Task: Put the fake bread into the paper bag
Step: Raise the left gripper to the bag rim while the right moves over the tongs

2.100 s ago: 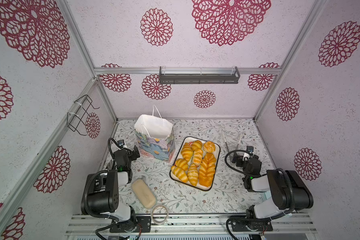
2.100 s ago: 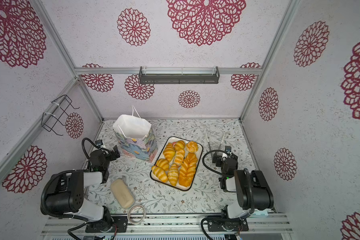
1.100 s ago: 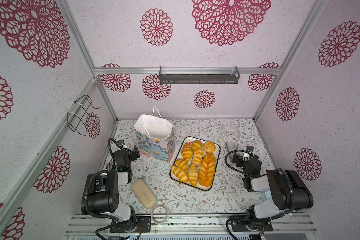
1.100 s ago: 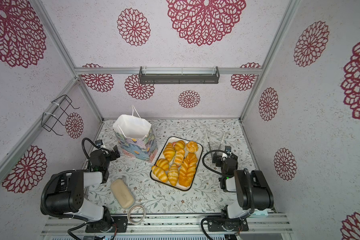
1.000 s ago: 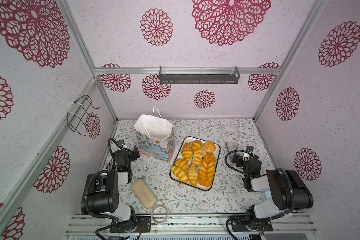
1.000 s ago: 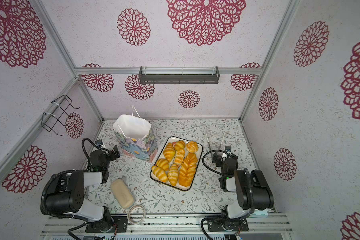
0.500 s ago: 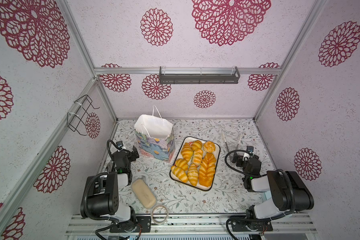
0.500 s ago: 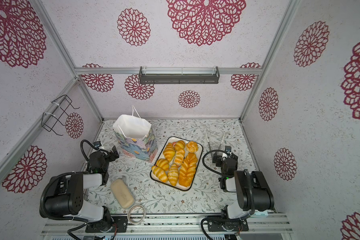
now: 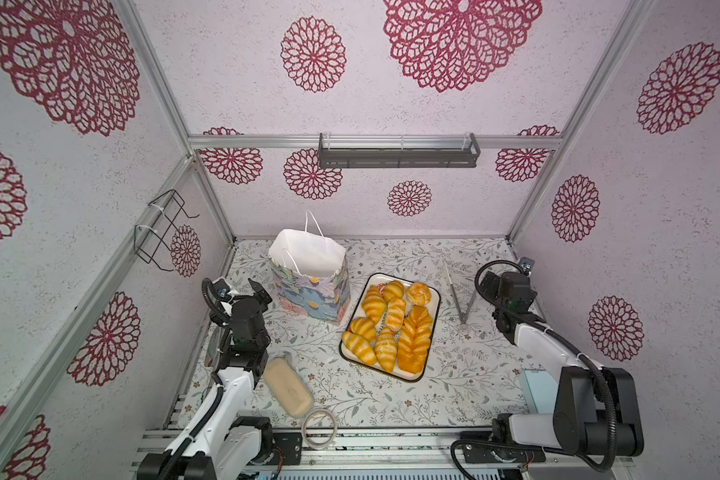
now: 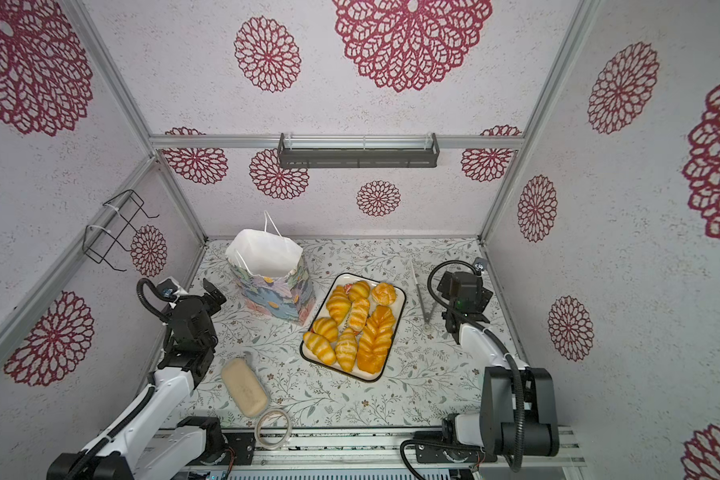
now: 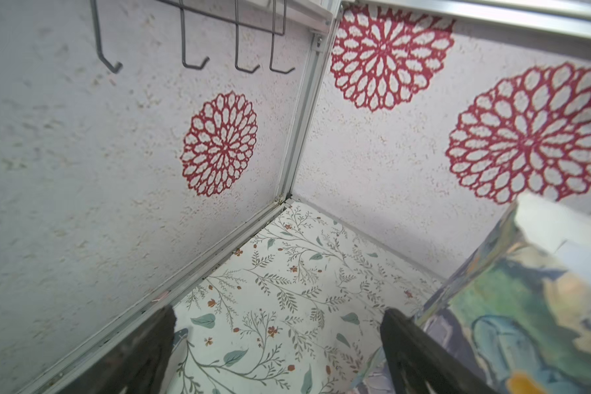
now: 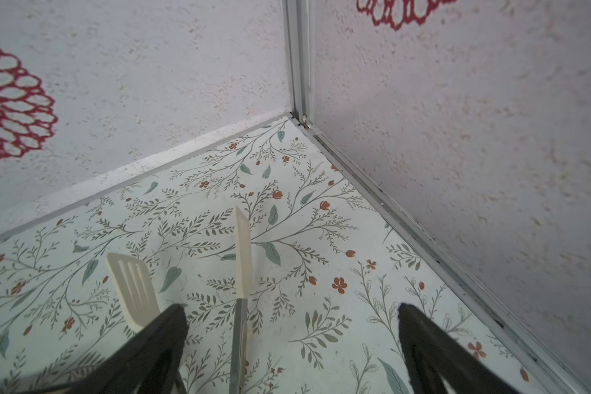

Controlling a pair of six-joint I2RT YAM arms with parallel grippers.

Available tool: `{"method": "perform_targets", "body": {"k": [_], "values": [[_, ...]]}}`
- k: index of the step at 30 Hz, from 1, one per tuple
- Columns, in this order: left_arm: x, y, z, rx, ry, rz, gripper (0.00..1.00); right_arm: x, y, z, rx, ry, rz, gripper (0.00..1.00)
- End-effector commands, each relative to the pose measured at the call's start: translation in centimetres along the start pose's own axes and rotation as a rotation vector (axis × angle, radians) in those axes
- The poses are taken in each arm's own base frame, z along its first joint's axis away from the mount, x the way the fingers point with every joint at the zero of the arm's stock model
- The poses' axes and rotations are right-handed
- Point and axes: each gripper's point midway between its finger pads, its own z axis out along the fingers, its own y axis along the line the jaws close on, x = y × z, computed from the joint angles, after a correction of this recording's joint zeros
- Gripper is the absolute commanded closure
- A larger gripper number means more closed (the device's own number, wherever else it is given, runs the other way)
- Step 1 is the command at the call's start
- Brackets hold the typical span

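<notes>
Status as I read it from the remote station, with every position referenced to the tray (image 9: pixel 412 376).

1. Fake bread (image 9: pixel 393 322): all pieces lie on the tray. These are several striped croissants, one round bun at the far right corner, and one braided loaf along the right edge. No piece is in either gripper.
2. Paper bag (image 9: pixel 312 297): it stands upright just beside the tray's far left corner, mouth open, white inside showing. I cannot tell whether it touches the tray.
3. Left gripper (image 11: pixel 277 344): jaws spread wide and empty. It sits left of the tray, on the far side of the bag from it. In the left wrist view the bag's painted wall is just beside one finger.
4. Right gripper (image 12: pixel 292 317): jaws spread wide and empty. It sits right of the tray, near the far right corner.
5. Tongs (image 9: pixel 460 299): they lie on the table between the tray and the right gripper. In the right wrist view one arm runs between the fingers.
6. Beige block (image 9: pixel 287 386): it lies near-left of the tray, well apart from it.
7. Tape ring (image 9: pixel 319 426): it lies just beside the block's near end.
</notes>
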Motion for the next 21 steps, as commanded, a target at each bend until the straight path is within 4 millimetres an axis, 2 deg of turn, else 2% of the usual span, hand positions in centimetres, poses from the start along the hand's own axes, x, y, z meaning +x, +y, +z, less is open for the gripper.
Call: {"method": "perform_targets", "body": {"k": [1, 6, 11, 12, 16, 21], "values": [[0.0, -0.3, -1.3, -0.005, 0.087, -0.116, 0.03, 1.4, -2.2, -0.7, 0.157, 0.166, 0.075, 0.01], [-2.4, -4.6, -3.1, 0.163, 0.183, -0.099, 0.03, 0.9, -0.4, -1.2, 0.057, 0.196, 0.085, 0.01], [-7.4, -7.7, -7.5, 0.328, 0.191, -0.172, 0.03, 0.7, 1.2, -1.9, -0.019, 0.252, 0.047, 0.01], [-7.8, -8.3, -8.0, 0.346, 0.212, -0.174, 0.03, 0.9, 1.5, -2.0, -0.033, 0.266, 0.039, 0.01], [-7.5, -11.1, -8.9, 0.399, 0.349, -0.156, 0.02, 1.6, 2.6, -2.5, -0.088, 0.287, 0.022, 0.01], [-5.7, -14.5, -9.7, 0.444, 0.474, -0.152, 0.03, 2.2, 3.7, -2.9, -0.123, 0.3, -0.006, 0.01]]}}
